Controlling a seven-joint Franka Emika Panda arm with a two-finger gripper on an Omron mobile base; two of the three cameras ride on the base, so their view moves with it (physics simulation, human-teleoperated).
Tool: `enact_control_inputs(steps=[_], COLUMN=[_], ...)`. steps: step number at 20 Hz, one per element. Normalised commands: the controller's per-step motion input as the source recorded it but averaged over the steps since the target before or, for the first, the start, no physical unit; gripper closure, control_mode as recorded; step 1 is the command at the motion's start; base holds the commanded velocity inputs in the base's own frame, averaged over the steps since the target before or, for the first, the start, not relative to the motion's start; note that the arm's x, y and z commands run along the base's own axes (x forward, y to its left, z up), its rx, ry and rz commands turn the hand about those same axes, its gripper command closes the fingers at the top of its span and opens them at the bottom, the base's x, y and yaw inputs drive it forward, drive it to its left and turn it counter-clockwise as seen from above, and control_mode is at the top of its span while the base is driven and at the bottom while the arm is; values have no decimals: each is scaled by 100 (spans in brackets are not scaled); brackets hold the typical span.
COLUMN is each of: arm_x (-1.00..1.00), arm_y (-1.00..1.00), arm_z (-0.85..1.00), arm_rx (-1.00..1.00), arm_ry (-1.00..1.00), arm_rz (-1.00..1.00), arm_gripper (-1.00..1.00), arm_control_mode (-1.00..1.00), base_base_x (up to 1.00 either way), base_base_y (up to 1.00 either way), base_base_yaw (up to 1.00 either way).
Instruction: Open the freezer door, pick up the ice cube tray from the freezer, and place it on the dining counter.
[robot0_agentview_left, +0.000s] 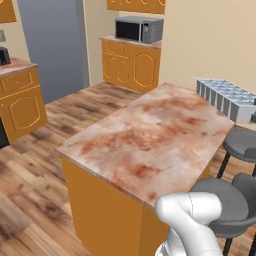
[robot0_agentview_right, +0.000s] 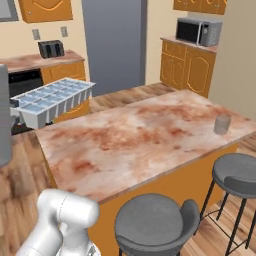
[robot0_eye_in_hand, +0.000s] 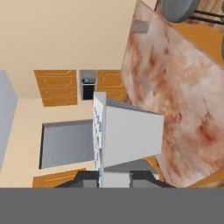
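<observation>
Ice cube tray (robot0_agentview_right: 50, 100) in air beside end of dining surface (robot0_agentview_left: 155, 135), not yet over it. Pincer (robot0_eye_in_hand: 114, 177) pinching tray at one end. Looks light, stiff plastic, likely slippery; end grip leaves long overhang, may droop or twist.

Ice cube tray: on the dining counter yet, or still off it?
Off it: the ice cube tray is held by the gripper, in the air beside the dining counter.

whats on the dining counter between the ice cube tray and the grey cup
Nothing: in the right base view, bare marbled top of the dining counter runs from the held ice cube tray to the grey cup.
</observation>
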Motion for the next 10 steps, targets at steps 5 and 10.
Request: enact_control_inputs(steps=[5, 10], arm_x=[80, 100], arm_y=[-45, -34], arm_z=[-13, -49], arm_rx=[7, 3], arm_ry=[0, 4], arm_rz=[11, 16], arm_gripper=[100, 100], arm_control_mode=[-100, -100], base_base_x=[20, 0], base_base_y=[-10, 0], base_base_yaw=[2, 0])
